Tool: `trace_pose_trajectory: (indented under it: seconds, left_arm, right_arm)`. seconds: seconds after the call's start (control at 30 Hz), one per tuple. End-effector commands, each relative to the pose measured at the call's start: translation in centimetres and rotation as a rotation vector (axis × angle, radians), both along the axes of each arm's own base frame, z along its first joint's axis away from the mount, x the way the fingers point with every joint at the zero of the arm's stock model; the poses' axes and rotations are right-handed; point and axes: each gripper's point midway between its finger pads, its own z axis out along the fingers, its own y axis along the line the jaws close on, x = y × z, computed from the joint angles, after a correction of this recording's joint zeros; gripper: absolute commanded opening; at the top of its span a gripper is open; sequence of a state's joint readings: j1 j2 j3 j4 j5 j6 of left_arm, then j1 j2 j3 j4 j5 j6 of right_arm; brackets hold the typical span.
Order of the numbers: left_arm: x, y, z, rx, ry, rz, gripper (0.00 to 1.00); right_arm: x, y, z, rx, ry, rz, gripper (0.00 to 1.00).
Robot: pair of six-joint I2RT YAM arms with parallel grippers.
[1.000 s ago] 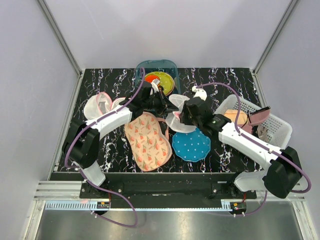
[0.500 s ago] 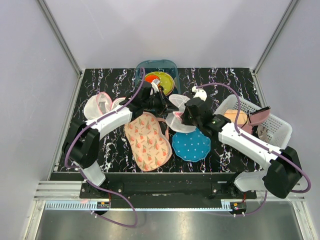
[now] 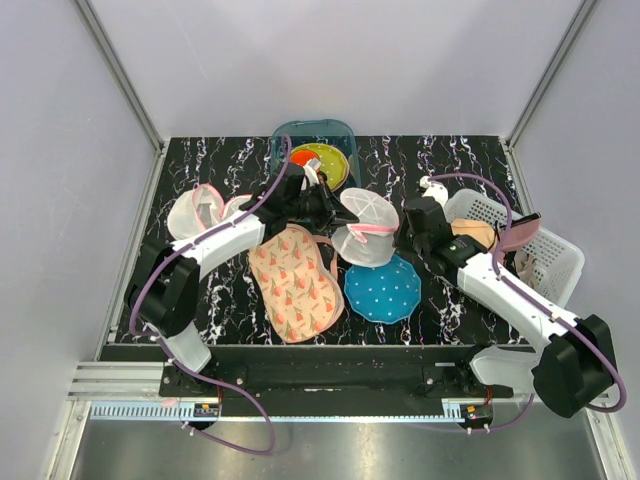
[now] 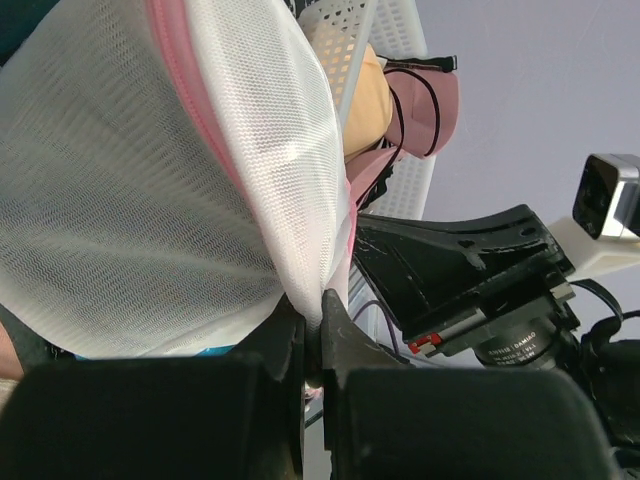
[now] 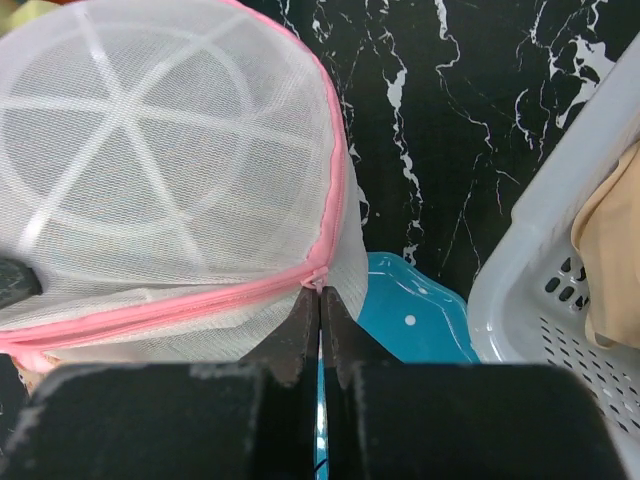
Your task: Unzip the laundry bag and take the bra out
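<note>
- Laundry bag (image 3: 366, 228) sat at the middle of the overhead view, held between the two arms. It lay just above the blue dotted mat (image 3: 381, 289) in the frame and to the right of the floral-print fabric (image 3: 293, 280).
- Left gripper (image 4: 318, 335) had its fingers pressed together on a fold of white mesh at the bag's edge, steadying the pouch. In the left wrist view the mesh filled the upper left of the frame.
- Right gripper (image 5: 320, 300) was closed tight where the pink zip (image 5: 170, 310) met the bag's rim, low in the centre of the right wrist view. It seemed to pinch the zip pull, though the pull itself was too small to make out.
- From those fingers the zip line ran unbroken toward the lower left, with the two dome halves lying against each other. By my reading the unzipping was at most just starting.
- Bra could not be picked out in any view, and nothing dark showed clearly through the mesh. It was presumably inside the pouch.
- Left to do, as I judged it: draw the pull round the rim, part the halves, and take the garment out.
- White basket (image 3: 520, 255) at the right of the overhead view held peach and pink cloth, apart from the work.
</note>
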State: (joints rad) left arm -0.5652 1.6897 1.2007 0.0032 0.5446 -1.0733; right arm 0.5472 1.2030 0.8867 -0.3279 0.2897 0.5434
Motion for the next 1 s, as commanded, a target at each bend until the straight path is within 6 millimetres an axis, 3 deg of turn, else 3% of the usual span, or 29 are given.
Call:
trace_pose_trajectory:
  seconds: [0.0, 0.1, 0.13, 0.17, 0.2, 0.23, 0.33, 0.37, 0.4, 0.53, 0.57, 0.63, 0.7, 0.8, 0.83, 0.93, 0.97]
  left_arm:
    - [0.4, -0.4, 4.1, -0.07, -0.108, -0.033, 0.0]
    - [0.6, -1.2, 3.3, -0.056, -0.101, -0.072, 0.0]
    - [1.0, -1.7, 4.0, -0.059, -0.121, -0.08, 0.0]
    - [1.6, -2.1, 2.7, -0.037, -0.106, -0.088, 0.0]
    - [1.7, -2.4, 2.7, -0.033, -0.099, -0.103, 0.0]
    - [2.6, -3.0, 4.1, -0.046, -0.136, -0.113, 0.0]
    - [4.7, -3.6, 2.0, 0.057, -0.131, -0.13, 0.0]
    - [6.1, -4.0, 4.5, 0.067, -0.213, -0.138, 0.06]
    - [6.4, -3.7, 1.3, 0.133, -0.121, -0.148, 0.29]
    - [6.6, -3.1, 3.5, 0.116, -0.157, -0.172, 0.77]
    - [6.6, -2.7, 3.9, 0.132, -0.182, -0.159, 0.82]
    - [5.9, -1.5, 5.6, 0.148, -0.218, -0.14, 0.91]
    - [5.2, -0.5, 5.7, 0.182, -0.223, -0.123, 0.92]
    - [3.6, 0.7, 7.4, 0.172, -0.23, -0.081, 0.92]
    - [2.5, 1.4, 7.2, 0.171, -0.204, -0.061, 0.93]
    - [1.8, 2.4, 5.6, 0.184, -0.141, 0.005, 0.93]
    - [1.5, 2.3, 5.9, 0.163, -0.145, 0.006, 0.94]
  right_arm:
    - [-0.3, -1.2, 0.6, -0.017, -0.006, 0.005, 0.0]
    - [-0.8, 0.5, 2.9, 0.058, -0.017, 0.074, 0.0]
    - [-0.8, 0.9, 3.5, 0.079, -0.025, 0.091, 0.0]
    - [-0.8, 1.3, 3.9, 0.099, -0.029, 0.103, 0.0]
    - [-0.8, 1.6, 4.2, 0.112, -0.03, 0.113, 0.0]
    - [-1.0, 2.0, 4.2, 0.123, -0.025, 0.134, 0.0]
    - [-1.1, 2.4, 3.7, 0.136, -0.012, 0.144, 0.0]
    - [-1.0, 2.6, 3.7, 0.148, -0.012, 0.144, 0.0]
    - [-1.1, 2.8, 3.8, 0.164, -0.01, 0.151, 0.0]
    - [-1.1, 3.6, 4.3, 0.21, -0.019, 0.163, 0.0]
    - [-1.2, 3.6, 4.3, 0.217, -0.019, 0.155, 0.0]
    - [-1.0, 3.5, 4.2, 0.217, -0.024, 0.144, 0.0]
    - [-0.9, 3.6, 3.9, 0.213, -0.022, 0.148, 0.0]
    - [-0.8, 4.0, 3.6, 0.214, -0.014, 0.167, 0.0]
    - [-0.7, 4.1, 3.7, 0.217, -0.019, 0.171, 0.0]
    - [-0.5, 4.4, 3.5, 0.218, -0.014, 0.178, 0.0]
    - [-0.3, 4.4, 3.6, 0.22, -0.02, 0.174, 0.0]
